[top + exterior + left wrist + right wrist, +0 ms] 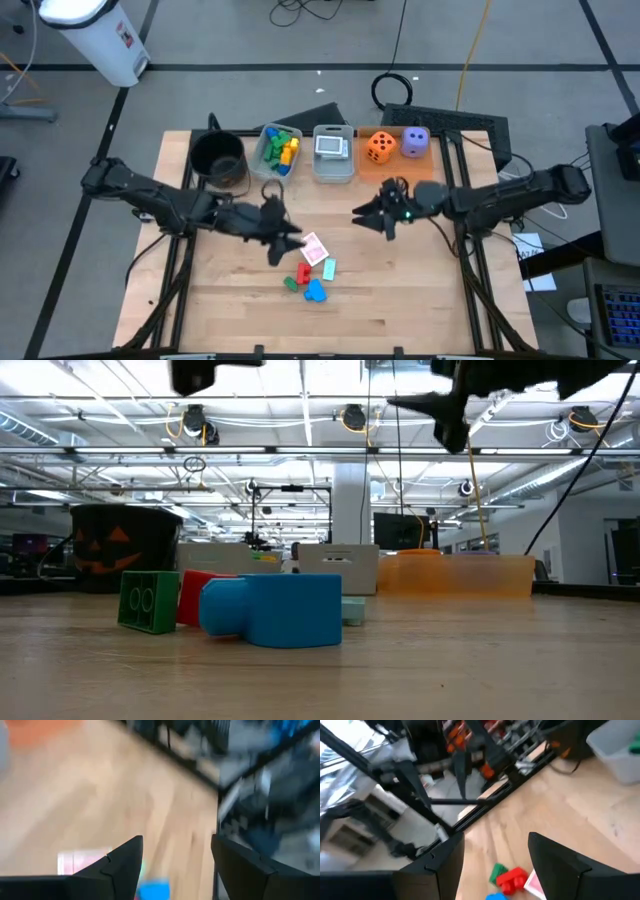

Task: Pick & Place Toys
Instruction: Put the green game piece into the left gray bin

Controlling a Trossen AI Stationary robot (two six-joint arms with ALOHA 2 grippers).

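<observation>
The left pincer (280,243) hangs spread and empty over the middle of the bench (400,290), right next to the loose toys, likely so it can drop onto one. A card (314,248), a red block (303,272), a green block (291,284) and a blue block (316,291) lie together a little front of the middle. The right pincer (372,218) hangs spread and empty too, nearer the back edge, waiting by the bins (333,165).

blocks (305,280): clustered mid-table | card (314,248): beside | dice (396,145): tray
</observation>
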